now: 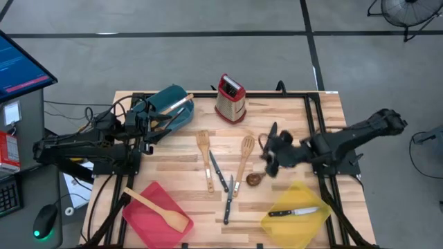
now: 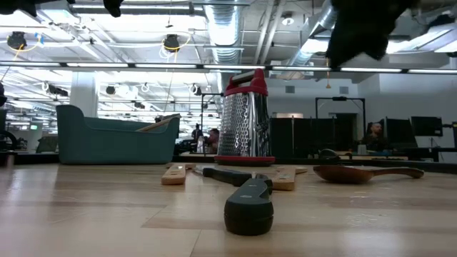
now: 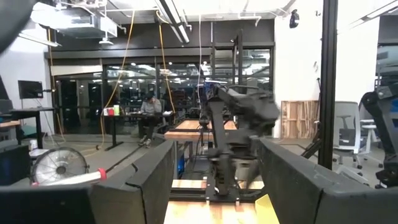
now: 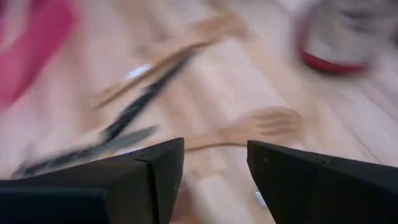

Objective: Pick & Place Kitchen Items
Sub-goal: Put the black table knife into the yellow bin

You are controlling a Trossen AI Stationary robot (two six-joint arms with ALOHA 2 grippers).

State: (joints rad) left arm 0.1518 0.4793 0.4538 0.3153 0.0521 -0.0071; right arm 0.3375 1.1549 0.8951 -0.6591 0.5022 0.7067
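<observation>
The kitchen items lie mid-table: two slotted wooden spatulas, two black-handled knives and a dark wooden spoon. A third knife lies in the yellow bin. One wooden spatula lies in the red bin, and another wooden utensil leans in the teal bin. My right gripper hovers open above the table, right of the spatulas, nothing between its fingers. My left gripper waits open beside the teal bin.
A red-topped steel grater stands upright at the table's far edge. In the low view a knife handle lies nearest, with the grater behind it. One of the mid-table knives lies between the red and yellow bins.
</observation>
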